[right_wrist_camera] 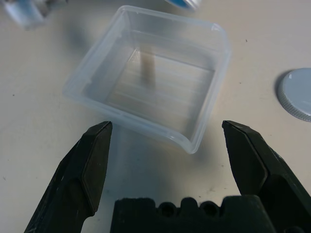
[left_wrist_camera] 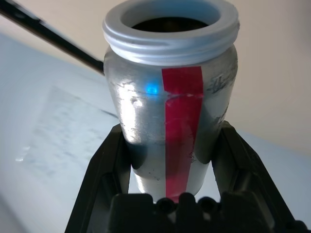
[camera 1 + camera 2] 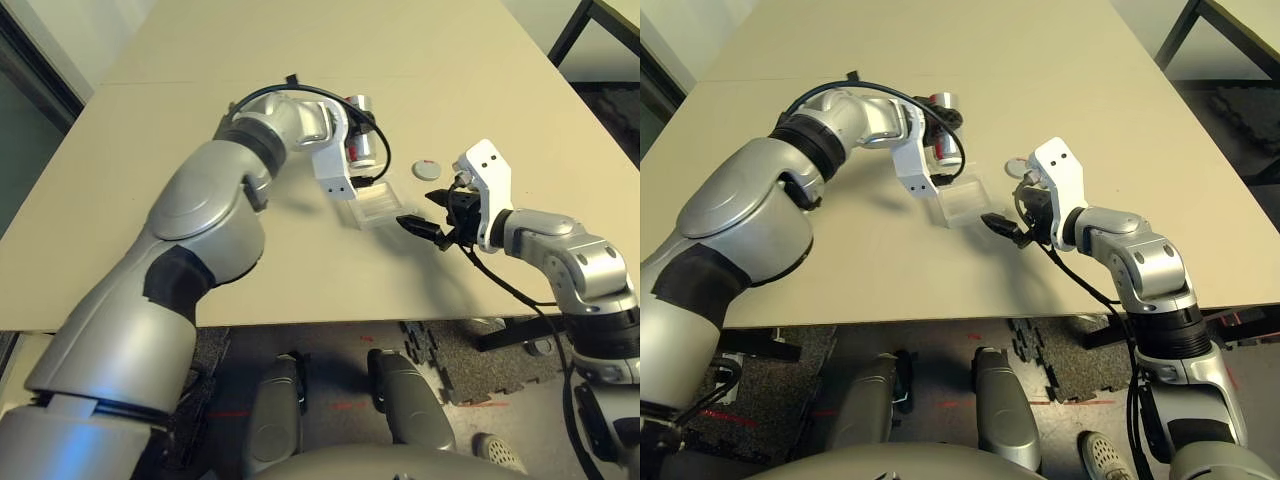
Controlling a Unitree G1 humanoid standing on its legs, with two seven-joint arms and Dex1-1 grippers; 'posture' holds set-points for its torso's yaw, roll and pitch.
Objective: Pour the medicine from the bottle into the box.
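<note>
Now my left gripper squeezes the bottle tight, just above the far side of the box. Its top is off and open. My right gripper is spread wide, holding nothing, right beside the box. The cap lies on the table nearby.

Probably a lab: bare beige table, foam floor mats.

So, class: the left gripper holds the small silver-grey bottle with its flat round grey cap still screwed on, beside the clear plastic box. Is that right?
Not quite. The left gripper does hold the silver-grey bottle, but it is uncapped: the left wrist view shows its open mouth. The flat round grey cap lies on the table by the clear plastic box.
</note>
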